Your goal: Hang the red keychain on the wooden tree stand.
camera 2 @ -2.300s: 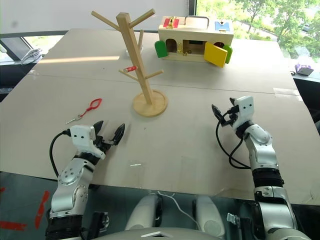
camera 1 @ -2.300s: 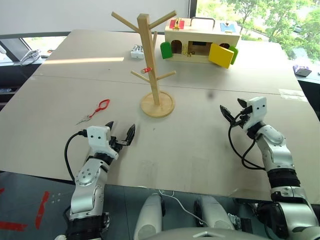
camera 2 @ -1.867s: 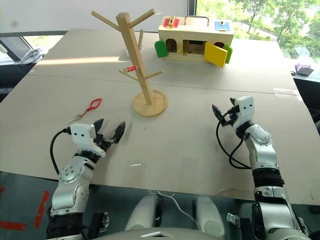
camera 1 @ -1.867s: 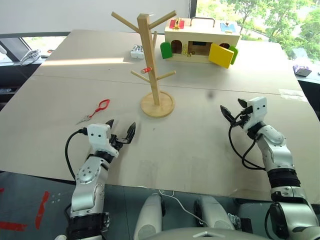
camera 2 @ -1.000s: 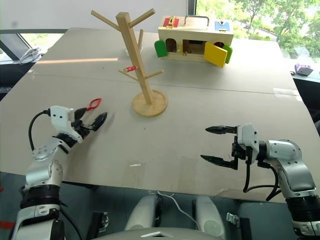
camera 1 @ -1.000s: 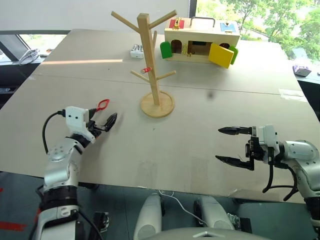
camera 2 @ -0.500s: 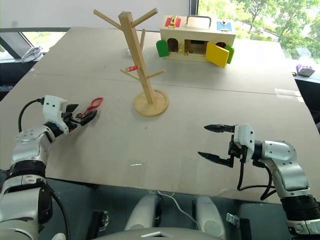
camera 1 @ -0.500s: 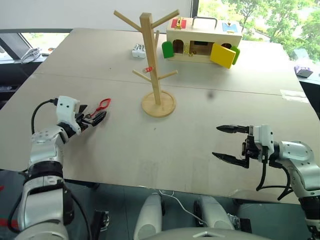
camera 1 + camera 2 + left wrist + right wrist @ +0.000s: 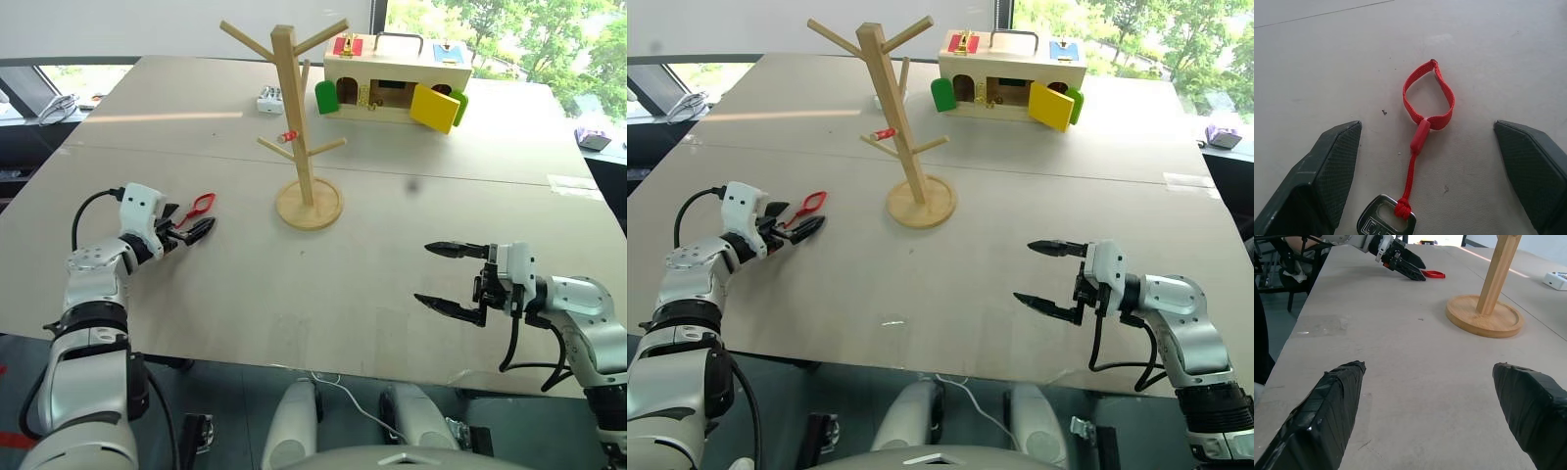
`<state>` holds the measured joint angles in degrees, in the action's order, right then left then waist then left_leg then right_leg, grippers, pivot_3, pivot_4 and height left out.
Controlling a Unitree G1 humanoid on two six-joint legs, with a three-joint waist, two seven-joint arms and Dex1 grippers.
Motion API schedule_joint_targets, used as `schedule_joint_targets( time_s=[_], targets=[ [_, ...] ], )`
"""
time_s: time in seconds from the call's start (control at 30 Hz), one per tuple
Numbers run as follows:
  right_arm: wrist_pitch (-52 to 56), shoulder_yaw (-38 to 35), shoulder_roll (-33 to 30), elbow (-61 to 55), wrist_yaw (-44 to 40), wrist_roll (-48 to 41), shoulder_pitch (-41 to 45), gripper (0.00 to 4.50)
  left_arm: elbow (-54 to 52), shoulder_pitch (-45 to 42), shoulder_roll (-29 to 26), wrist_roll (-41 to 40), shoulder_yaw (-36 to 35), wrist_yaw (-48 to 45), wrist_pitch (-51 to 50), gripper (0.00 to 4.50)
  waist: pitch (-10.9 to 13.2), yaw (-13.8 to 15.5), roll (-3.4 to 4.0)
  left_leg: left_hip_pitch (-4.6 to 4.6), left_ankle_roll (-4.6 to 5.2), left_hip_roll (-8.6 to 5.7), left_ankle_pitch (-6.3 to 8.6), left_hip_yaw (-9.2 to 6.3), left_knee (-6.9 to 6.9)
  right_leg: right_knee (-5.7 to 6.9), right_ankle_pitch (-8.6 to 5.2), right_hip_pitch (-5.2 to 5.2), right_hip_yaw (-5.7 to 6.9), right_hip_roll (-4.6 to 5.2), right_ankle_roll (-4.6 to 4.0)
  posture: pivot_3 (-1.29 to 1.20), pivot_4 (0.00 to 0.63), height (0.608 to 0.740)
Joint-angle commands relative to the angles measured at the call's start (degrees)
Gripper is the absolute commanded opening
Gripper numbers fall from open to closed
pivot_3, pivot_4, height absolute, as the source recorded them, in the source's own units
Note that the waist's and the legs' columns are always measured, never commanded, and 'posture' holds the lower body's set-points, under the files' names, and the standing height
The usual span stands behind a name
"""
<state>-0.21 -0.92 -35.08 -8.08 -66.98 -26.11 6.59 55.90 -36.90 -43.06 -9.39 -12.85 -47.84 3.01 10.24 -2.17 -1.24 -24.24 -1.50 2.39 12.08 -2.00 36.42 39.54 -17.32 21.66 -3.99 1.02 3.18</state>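
Right gripper (image 9: 453, 278) hangs a little above the table top, well to the near right of the wooden tree stand (image 9: 300, 117), fingers spread wide, holding nothing. Left gripper (image 9: 192, 230) sits low to the stand's near left, fingers wide apart on either side of the red keychain (image 9: 1424, 110) — not closed on it. The keychain lies flat on the table (image 9: 372, 245), its loop end toward the stand, metal key end between the fingers; pads are clear of the cord in the left wrist view. Pickup is not yet made. Farther off, the stand is upright with a tiny red-and-white tag (image 9: 287, 136) on a lower peg; upper pegs are bare. Left to do, by my reading: close, lift, carry across, slip the loop over a peg.
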Motion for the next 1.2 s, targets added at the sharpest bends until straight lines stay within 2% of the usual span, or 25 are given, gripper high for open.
schedule_joint_targets(
  time_s=[0.03,0.23,0.27,0.37,0.43,0.5,0.67,0.87,1.07,1.2],
  targets=[
    [-0.5,-1.3,-0.4,-1.7,0.1,-0.9,0.7,4.5,0.8,0.4,-1.0,0.3,0.0,-0.3,0.1,3.2,0.0,0.0,0.0,0.01,0.0,0.0,0.0,0.0,0.0,0.01,0.0,0.0,0.0,0.0,0.0,0.0,0.15,0.74],
    [-0.3,-1.4,-0.6,-1.3,-0.1,-1.1,1.2,4.5,1.3,0.8,-1.0,0.2,-0.4,-0.5,0.0,0.25,0.0,-0.1,0.0,0.04,0.0,0.0,0.0,0.01,0.03,0.12,0.0,0.0,-0.01,0.0,0.0,0.0,0.15,0.74],
    [-0.3,-1.4,-0.6,-1.2,-0.1,-1.1,1.3,4.5,1.4,0.9,-1.0,0.3,-0.4,-0.4,0.0,0.12,0.0,-0.1,0.0,0.05,0.0,0.0,0.0,0.01,0.03,0.12,0.0,0.0,-0.01,0.0,0.0,0.0,0.15,0.74],
    [-1.1,-1.7,-0.3,-0.9,0.4,-0.7,1.6,4.5,1.1,1.6,-0.7,0.1,-0.7,0.1,0.2,0.12,0.0,-0.1,0.0,0.05,0.0,0.0,0.0,0.01,0.03,0.13,0.0,0.0,-0.02,0.0,0.0,0.0,0.15,0.74],
    [-1.7,-2.6,0.1,-0.6,1.9,-0.4,2.3,4.5,-2.8,3.3,0.3,-1.3,-1.8,0.9,0.4,0.12,0.0,-0.3,0.01,0.07,0.0,0.0,0.0,0.02,0.03,0.15,0.0,0.0,-0.03,0.0,0.0,0.0,0.15,0.74],
    [-1.1,-3.9,-0.1,-0.9,3.3,-1.1,2.9,4.5,-12.4,7.1,2.4,-4.2,-2.9,0.8,-0.6,0.12,0.0,-0.3,0.01,0.1,0.0,0.01,0.0,0.07,0.03,0.17,0.0,0.01,-0.1,0.0,0.0,0.0,0.15,0.74],
    [5.4,-8.8,-3.0,-4.3,4.4,-7.2,3.3,4.5,-47.6,18.1,10.4,-10.5,-3.2,8.9,-9.7,0.12,0.0,0.7,0.0,-0.03,-0.01,0.01,0.0,-0.01,0.11,0.16,0.01,0.0,-0.03,0.11,-0.02,0.0,0.15,0.74],
    [16.3,-14.7,-10.0,-7.5,2.3,-17.7,5.9,4.5,-75.0,22.1,19.9,-15.2,-2.1,21.0,-16.0,0.12,0.0,1.4,0.01,-0.19,0.01,-0.03,0.01,-0.09,0.3,0.16,0.01,0.0,0.04,0.13,-0.01,0.0,0.15,0.74],
    [23.5,-18.0,-14.7,-8.9,1.8,-24.3,9.9,4.5,-86.0,25.0,24.0,-16.3,1.6,25.8,-19.4,0.12,0.0,1.0,0.01,-0.08,0.02,0.05,0.01,-0.07,0.29,0.16,0.01,-0.04,-0.01,-0.04,-0.01,0.0,0.15,0.74],
    [24.5,-17.8,-15.4,-8.0,1.3,-24.1,11.7,4.5,-86.3,26.6,25.3,-15.3,2.9,26.3,-18.9,0.12,0.0,1.3,0.0,-0.14,0.03,-0.01,0.02,-0.03,0.37,0.14,0.01,-0.03,-0.05,0.01,0.0,0.0,0.15,0.74]
  ],
)
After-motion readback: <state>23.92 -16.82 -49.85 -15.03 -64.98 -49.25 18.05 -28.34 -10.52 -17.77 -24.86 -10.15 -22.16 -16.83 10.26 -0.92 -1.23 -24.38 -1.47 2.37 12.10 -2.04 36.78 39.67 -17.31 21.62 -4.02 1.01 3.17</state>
